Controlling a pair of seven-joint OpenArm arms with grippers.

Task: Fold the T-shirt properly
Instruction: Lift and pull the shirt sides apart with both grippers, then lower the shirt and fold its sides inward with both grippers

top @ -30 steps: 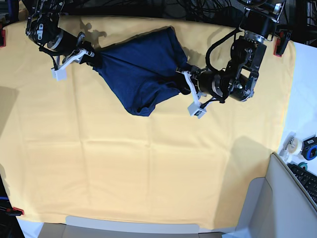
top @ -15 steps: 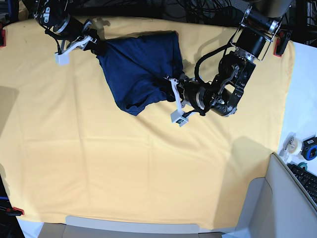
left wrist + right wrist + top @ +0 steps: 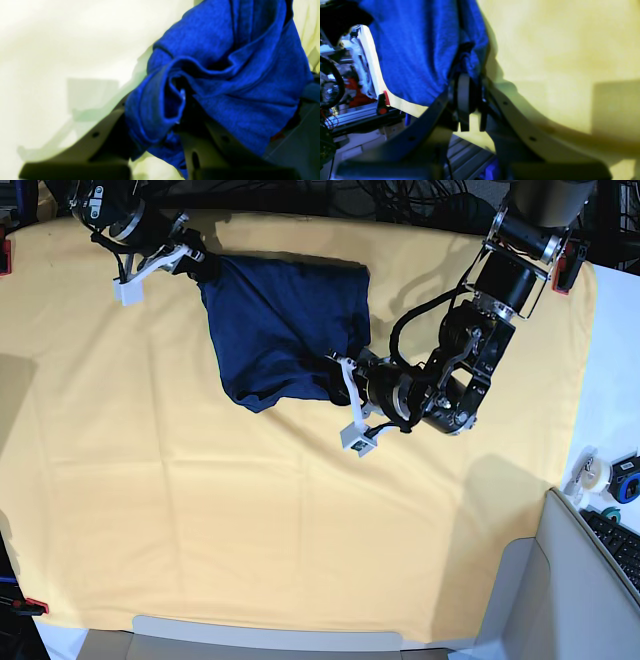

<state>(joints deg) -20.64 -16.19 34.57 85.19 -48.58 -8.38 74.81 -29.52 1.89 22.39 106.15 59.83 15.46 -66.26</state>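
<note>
The dark navy T-shirt [image 3: 285, 320] is held up over the yellow table cloth [image 3: 250, 510] at the back, stretched between both grippers. My right gripper [image 3: 200, 268], at the far left of the base view, is shut on the shirt's upper left corner. The right wrist view shows that fabric [image 3: 420, 50] pinched in my right gripper [image 3: 470, 82]. My left gripper [image 3: 338, 375], right of centre, is shut on the shirt's lower right edge. In the left wrist view, rolled blue fabric [image 3: 225, 62] is clamped in my left gripper [image 3: 180, 120].
Red clamps [image 3: 565, 265] [image 3: 4, 255] hold the cloth at the far corners. Tape rolls [image 3: 595, 475] and a keyboard [image 3: 620, 545] sit off the cloth at the right. A grey panel [image 3: 270, 642] runs along the near edge.
My left gripper has carried its shirt edge leftward and nearer. My right gripper has risen toward the far edge, drawing the shirt's top edge straighter.
</note>
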